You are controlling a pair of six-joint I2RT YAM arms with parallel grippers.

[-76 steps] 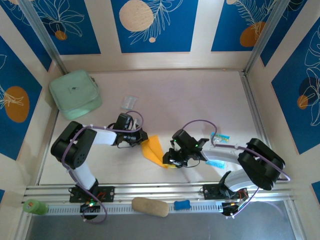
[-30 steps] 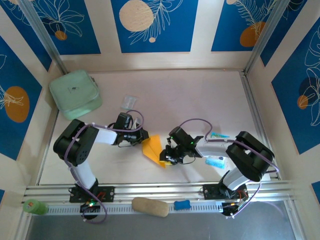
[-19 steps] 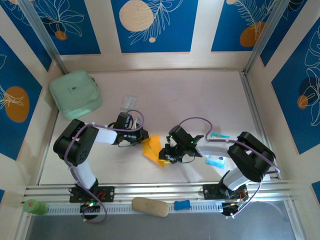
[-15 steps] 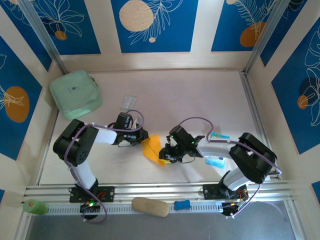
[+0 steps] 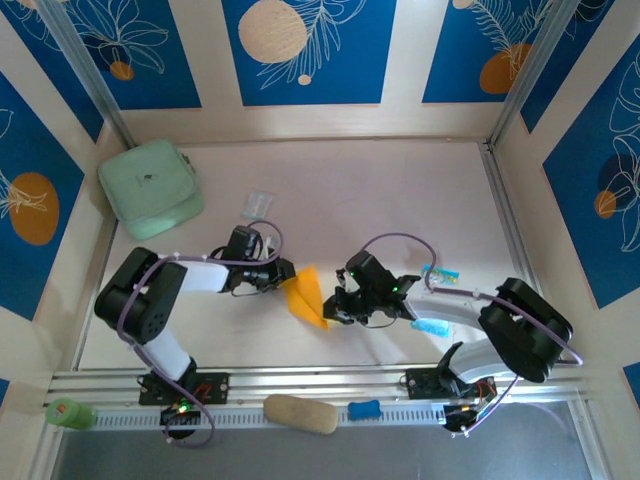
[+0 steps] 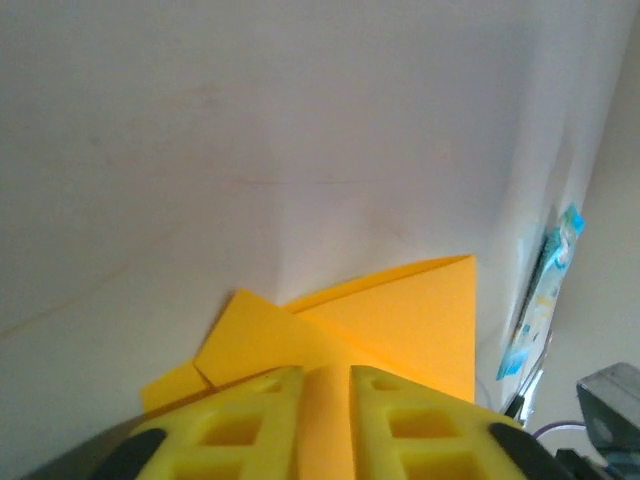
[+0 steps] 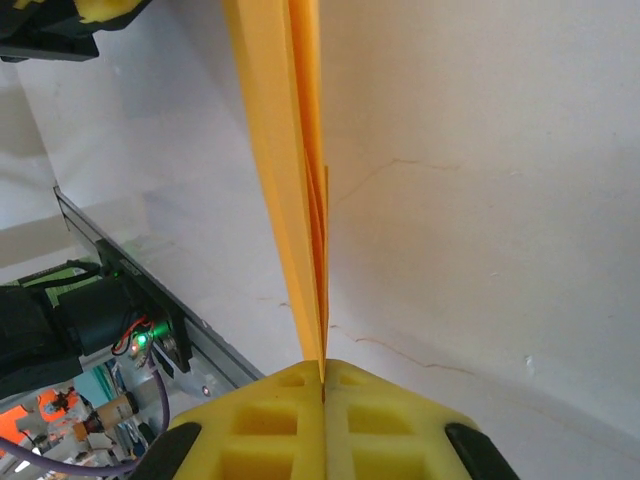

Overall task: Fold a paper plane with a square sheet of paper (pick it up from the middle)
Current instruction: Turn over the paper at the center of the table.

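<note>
Pale table (image 5: 380,200), folded paper (image 5: 307,293) — right gripper (image 7: 322,378) pinching

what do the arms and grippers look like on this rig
The left arm and right arm have white links, bulky black joints and a looping purple cable each. The left gripper and right gripper have yellow fingers moulded with square recesses.

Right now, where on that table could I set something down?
Bare: the far middle and right of the table, from the clear wrapper to the right wall. Crowded: near centre, where the left gripper and right gripper meet the orange-yellow paper.
</note>
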